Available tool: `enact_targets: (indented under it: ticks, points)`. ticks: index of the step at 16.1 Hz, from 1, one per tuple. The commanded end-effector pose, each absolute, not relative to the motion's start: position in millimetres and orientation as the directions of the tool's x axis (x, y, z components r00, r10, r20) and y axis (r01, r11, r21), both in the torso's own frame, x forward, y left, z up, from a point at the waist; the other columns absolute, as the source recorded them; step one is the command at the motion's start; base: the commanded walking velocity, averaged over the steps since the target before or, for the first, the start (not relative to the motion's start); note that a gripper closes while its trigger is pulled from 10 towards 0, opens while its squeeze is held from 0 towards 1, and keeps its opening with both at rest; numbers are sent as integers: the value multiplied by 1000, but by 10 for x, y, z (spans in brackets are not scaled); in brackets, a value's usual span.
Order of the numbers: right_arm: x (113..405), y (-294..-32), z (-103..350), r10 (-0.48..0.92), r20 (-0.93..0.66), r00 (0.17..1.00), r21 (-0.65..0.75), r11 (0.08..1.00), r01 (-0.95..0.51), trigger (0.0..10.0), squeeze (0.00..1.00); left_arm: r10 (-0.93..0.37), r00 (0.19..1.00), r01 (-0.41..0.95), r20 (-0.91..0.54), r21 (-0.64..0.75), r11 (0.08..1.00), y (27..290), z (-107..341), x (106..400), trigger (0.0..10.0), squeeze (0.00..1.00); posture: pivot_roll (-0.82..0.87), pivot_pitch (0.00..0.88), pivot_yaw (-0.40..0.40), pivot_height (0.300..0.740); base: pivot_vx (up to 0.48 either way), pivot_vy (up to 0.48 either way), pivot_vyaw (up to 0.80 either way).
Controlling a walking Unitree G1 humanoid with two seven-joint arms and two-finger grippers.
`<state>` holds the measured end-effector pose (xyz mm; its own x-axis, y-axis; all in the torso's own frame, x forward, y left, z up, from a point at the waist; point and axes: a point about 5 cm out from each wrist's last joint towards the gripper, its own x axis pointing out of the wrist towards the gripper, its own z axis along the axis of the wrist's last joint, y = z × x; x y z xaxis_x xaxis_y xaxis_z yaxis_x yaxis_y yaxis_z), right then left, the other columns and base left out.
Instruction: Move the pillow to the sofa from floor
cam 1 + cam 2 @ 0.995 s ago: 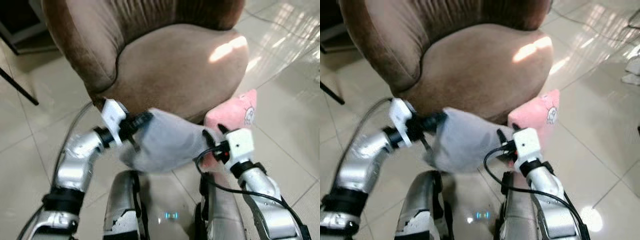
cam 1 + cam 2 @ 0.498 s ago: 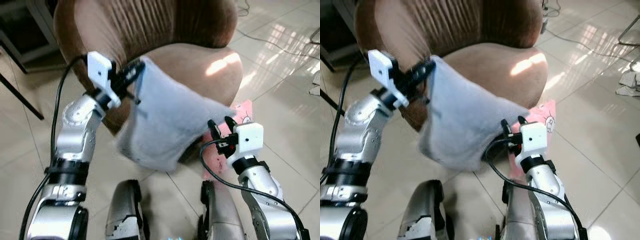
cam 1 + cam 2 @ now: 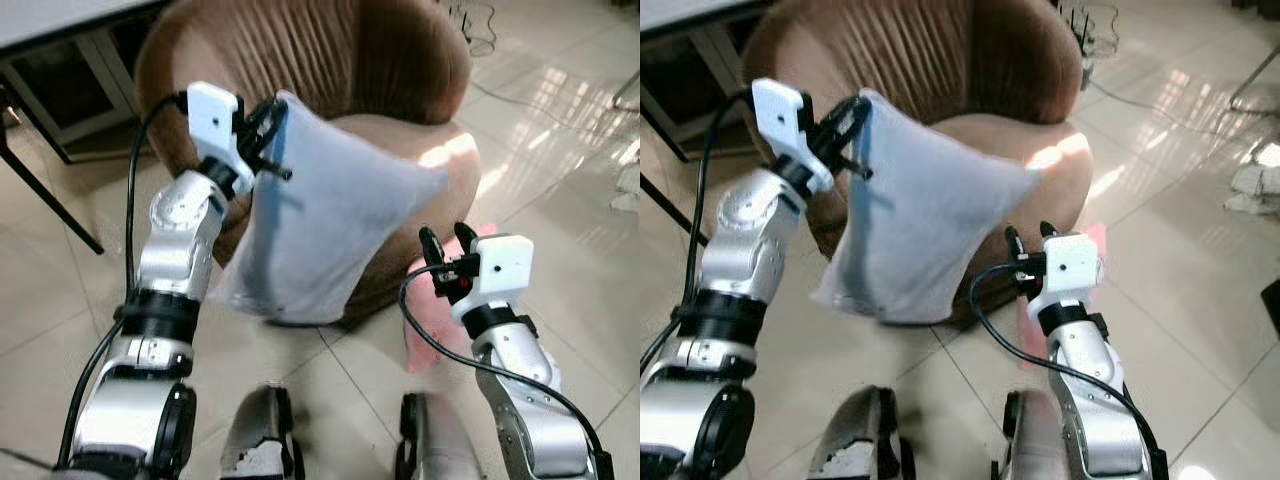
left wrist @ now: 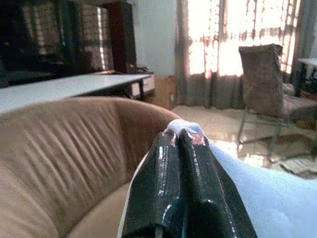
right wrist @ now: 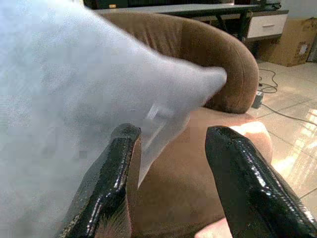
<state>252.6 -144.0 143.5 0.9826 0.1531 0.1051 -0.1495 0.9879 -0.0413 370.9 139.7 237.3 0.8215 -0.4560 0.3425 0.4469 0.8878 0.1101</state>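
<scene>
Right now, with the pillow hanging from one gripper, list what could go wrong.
1. The left gripper pinches only a top corner of the grey pillow, so its hanging weight may pull it free before it reaches the brown sofa.
2. The right gripper is open beside the pillow's edge and may snag it.
3. A pink pillow lies by the robot's feet and could trip it.

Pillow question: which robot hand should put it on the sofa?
Probably the left. The left hand is shut on a corner of the grey pillow, holding it up before the brown sofa. The right hand is open, lower down, holding nothing.
</scene>
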Motion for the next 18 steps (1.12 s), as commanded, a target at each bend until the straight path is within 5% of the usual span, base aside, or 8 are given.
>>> enact_targets:
  ticks: [1, 2, 3, 10, 18]
  points:
    - [2522, -1429, 1489, 141, 117, 983, -26, 990, -139, 10000, 0, -416, 819, 397, 396, 133, 908, 1470, 2507, 3718, 0, 0, -101, 41, 75, 710, 0, 0, 0]
    - [2540, -1438, 1484, 131, 111, 985, -23, 991, -129, 10000, 0, -411, 827, 385, 383, 146, 911, 1450, 2478, 3733, 1020, 0, -99, 40, 73, 720, 0, 0, 0]
    - [2560, -1444, 1486, 127, 111, 986, -24, 992, -125, 10000, 0, -395, 842, 357, 367, 168, 919, 1423, 2440, 3752, 10000, 0, -99, 39, 73, 730, 0, 0, 0]
    - [2637, -1579, 1293, -6, -20, 1000, -84, 996, 4, 10000, 0, -361, 885, 325, 294, 165, 931, 1301, 2328, 3856, 10000, 0, -104, 28, 86, 740, 0, 0, 0]
    - [2657, -1519, 1253, 5, -20, 1000, -48, 999, -6, 10000, 0, -357, 886, 332, 295, 132, 934, 1289, 2253, 3839, 10000, 0, -99, 4, 93, 740, 360, 0, 0]
